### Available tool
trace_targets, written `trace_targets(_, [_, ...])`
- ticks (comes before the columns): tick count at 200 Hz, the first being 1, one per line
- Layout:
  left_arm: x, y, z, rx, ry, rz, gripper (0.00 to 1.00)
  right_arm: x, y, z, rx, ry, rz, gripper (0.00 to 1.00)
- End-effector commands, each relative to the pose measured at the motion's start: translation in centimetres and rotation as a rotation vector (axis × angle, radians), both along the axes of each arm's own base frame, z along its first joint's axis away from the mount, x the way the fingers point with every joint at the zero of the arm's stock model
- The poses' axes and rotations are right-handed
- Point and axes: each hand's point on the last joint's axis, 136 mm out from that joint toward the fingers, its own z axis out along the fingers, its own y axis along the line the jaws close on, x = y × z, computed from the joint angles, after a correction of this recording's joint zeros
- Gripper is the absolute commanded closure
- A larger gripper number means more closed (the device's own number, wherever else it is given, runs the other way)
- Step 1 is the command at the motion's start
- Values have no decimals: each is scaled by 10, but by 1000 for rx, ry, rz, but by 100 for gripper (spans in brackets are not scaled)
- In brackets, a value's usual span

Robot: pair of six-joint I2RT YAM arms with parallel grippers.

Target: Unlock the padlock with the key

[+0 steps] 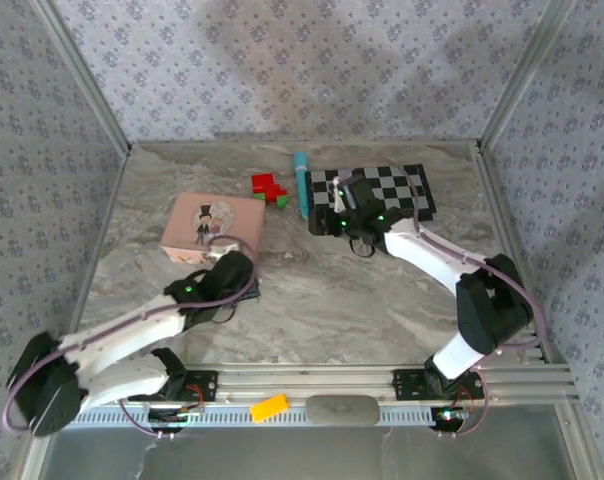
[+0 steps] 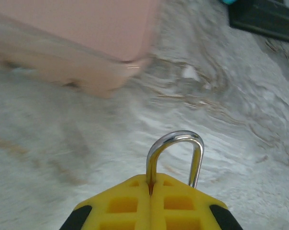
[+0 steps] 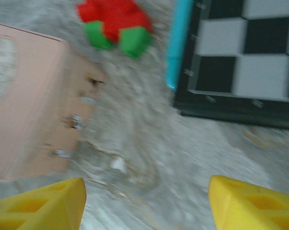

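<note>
The left gripper (image 2: 150, 186) is clamped on the padlock (image 2: 175, 139). Its silvery shackle sticks out between the yellow fingers (image 2: 120, 203), well above the table (image 2: 240, 143) and near the pink box (image 2: 87, 38). The right gripper (image 3: 147, 194) has its jaws apart with nothing between them, beside the checkerboard (image 3: 259, 57).

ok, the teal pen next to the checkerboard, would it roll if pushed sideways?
Probably. The teal pen looks round and lies flat, so a push toward the red and green block would likely roll it. Toward the checkerboard, the board's raised edge should stop it. It looks rigid and is likely light.
</note>
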Motion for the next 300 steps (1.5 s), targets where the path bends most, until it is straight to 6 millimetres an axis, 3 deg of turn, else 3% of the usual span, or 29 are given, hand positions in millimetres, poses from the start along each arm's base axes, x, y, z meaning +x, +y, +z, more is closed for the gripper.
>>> trace_targets(1, [15, -40, 7, 36, -42, -101, 100, -2, -43, 0, -51, -19, -114, 30])
trace_targets(35, [21, -85, -16, 111, 47, -210, 100, -9, -97, -5, -86, -16, -232, 29])
trace_targets(64, [25, -101, -36, 181, 102, -248, 100, -18, -132, -8, -67, -15, -314, 28])
trace_targets(94, [28, -107, -55, 252, 158, -257, 100, -25, -151, -11, -39, -19, -357, 27])
trace_targets(131, [34, -112, -62, 287, 177, -260, 98, -30, -167, -17, -48, -12, -384, 26])
trace_targets(152, [39, -111, -57, 310, 161, -247, 87, -30, -176, -21, -69, -13, -395, 26])
trace_targets(174, [44, -108, -47, 328, 134, -235, 66, -26, -186, -26, -109, -26, -402, 26])
trace_targets(198, [50, -107, -25, 322, 77, -227, 43, -20, -199, -30, -174, -57, -412, 25])
trace_targets(215, [56, -105, -4, 303, 26, -220, 36, -14, -213, -33, -237, -82, -444, 23])
trace_targets(237, [66, -94, 25, 261, -34, -207, 31, -7, -232, -38, -341, -141, -469, 21])
trace_targets(255, [78, -72, 49, 251, -84, -187, 26, -1, -248, -36, -377, -164, -498, 20])
trace_targets(274, [96, -32, 72, 289, -154, -126, 21, 4, -260, -42, -408, -206, -522, 20])
trace_targets(300, [115, 45, 95, 290, -201, 30, 15, 14, -266, -48, -432, -280, -520, 19])
